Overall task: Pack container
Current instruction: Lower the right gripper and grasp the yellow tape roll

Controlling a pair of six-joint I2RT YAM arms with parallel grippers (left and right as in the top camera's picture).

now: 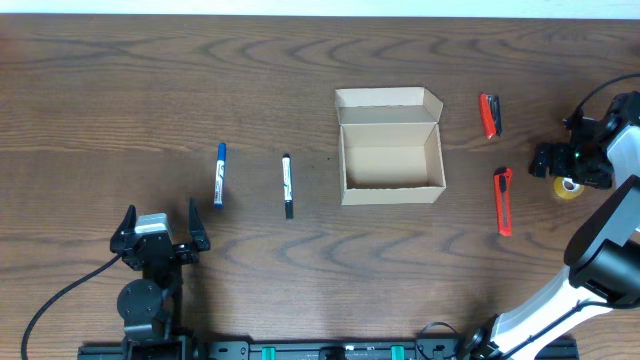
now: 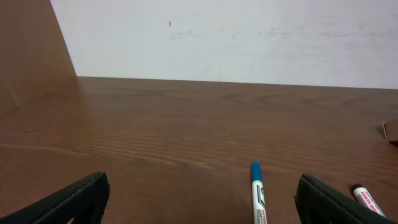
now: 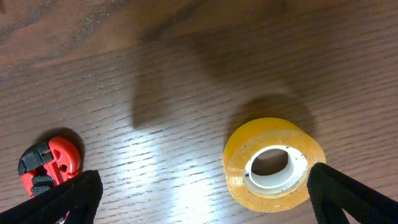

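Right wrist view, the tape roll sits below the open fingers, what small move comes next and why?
Probably shift the right gripper right to centre it over the tape roll, then lower it: its jaws are open, the roll lies flat but right of centre between them, and the container stands open and empty.

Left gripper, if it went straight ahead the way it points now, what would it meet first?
Probably the blue marker, lying ahead within the open jaws of the left gripper, right of centre. Height is unclear, so it might pass over.
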